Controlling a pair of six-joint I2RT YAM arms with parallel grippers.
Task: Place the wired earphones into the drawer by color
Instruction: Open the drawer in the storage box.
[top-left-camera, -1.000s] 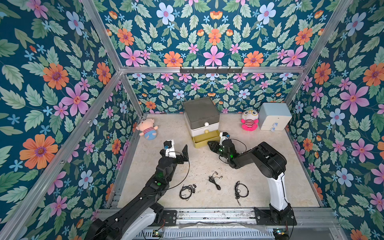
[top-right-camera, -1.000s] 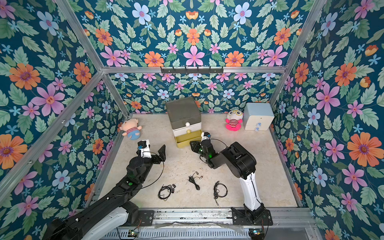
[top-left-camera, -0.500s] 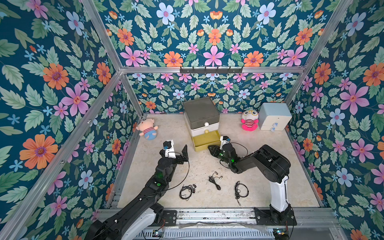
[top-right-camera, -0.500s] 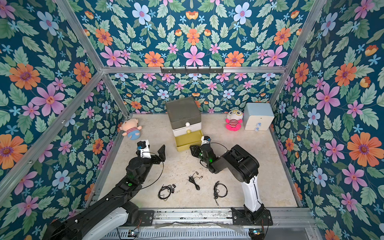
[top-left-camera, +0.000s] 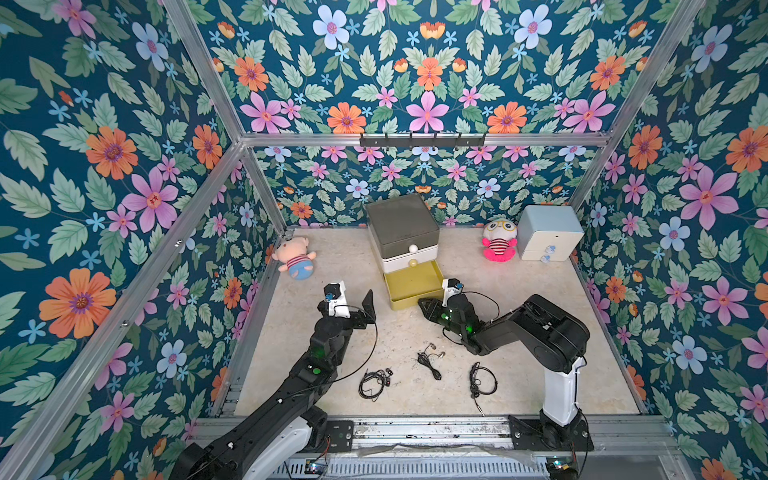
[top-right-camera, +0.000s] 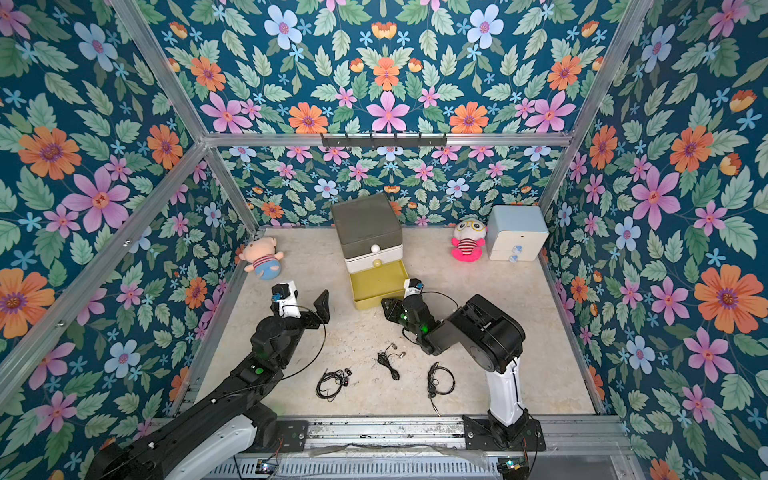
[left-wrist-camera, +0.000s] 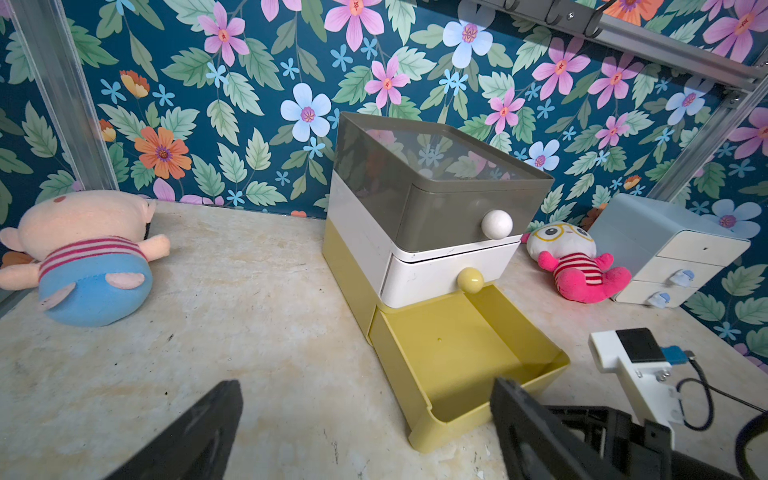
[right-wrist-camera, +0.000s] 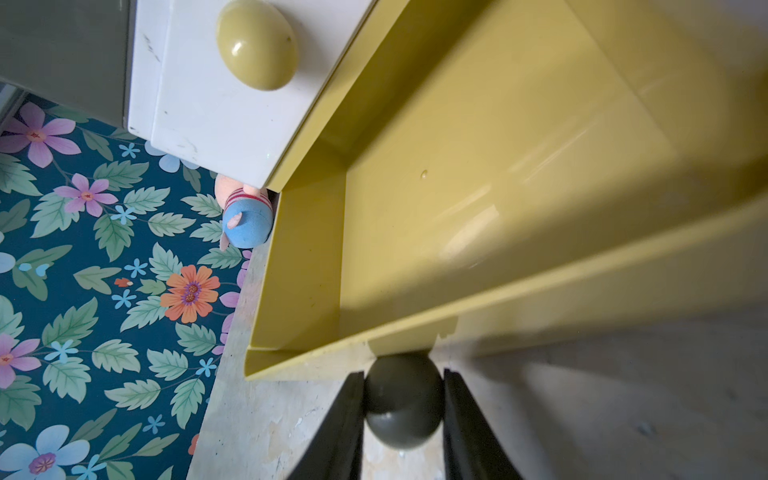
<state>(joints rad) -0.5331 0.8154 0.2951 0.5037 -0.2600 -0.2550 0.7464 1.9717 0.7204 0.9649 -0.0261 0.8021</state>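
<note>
Your right fingers (right-wrist-camera: 340, 424) clamp the dark knob (right-wrist-camera: 402, 405), holding the yellow drawer (right-wrist-camera: 307, 257) open for the earphones (top-left-camera: 374, 380); left fingers (left-wrist-camera: 195, 432) hang spread, empty.

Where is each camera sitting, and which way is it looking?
Top views: high in front, looking down at the table, drawers and earphones; left arm and right arm show.
Left wrist: on the left arm, facing the drawers and back wall; its open left gripper shows.
Right wrist: on the right arm, close to the yellow drawer; the right gripper grips its knob.
Shared: both wrist views show the empty yellow drawer and the pig toy.
</note>
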